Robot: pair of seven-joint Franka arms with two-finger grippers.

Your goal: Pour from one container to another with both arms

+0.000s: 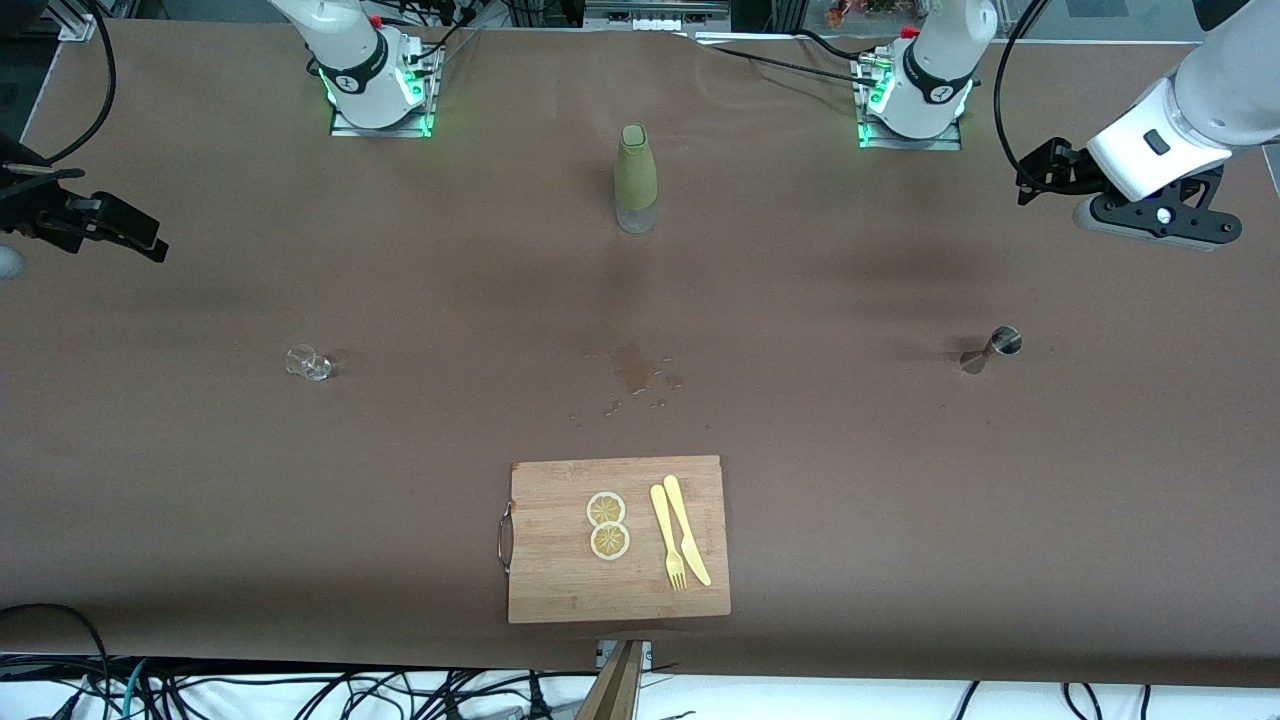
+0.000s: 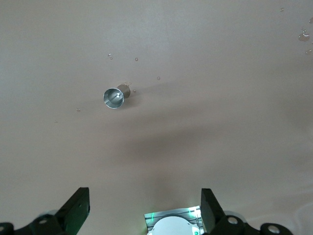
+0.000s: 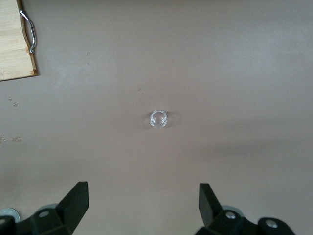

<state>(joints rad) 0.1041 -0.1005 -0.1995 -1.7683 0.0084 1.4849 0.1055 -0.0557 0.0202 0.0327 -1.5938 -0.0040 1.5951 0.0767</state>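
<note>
A small metal jigger point(image 1: 1001, 344) stands on the brown table toward the left arm's end. A small clear glass point(image 1: 308, 363) sits toward the right arm's end. My left gripper point(image 2: 144, 205) hangs open and empty high above the table; the jigger point(image 2: 115, 96) lies well clear of its fingers point(image 2: 78, 208). In the front view the left gripper point(image 1: 1150, 220) is up at the table's edge. My right gripper point(image 3: 143, 200) is open too, high over the table, with the glass point(image 3: 158, 119) apart from it. The right gripper point(image 1: 60, 210) shows partly at the table's other end.
A green bottle point(image 1: 636, 180) stands between the two bases. A wet spill point(image 1: 635, 370) marks the table's middle. Nearer the front camera lies a wooden cutting board point(image 1: 560, 590) with two lemon slices point(image 1: 607, 525), a yellow fork point(image 1: 668, 538) and knife point(image 1: 688, 530).
</note>
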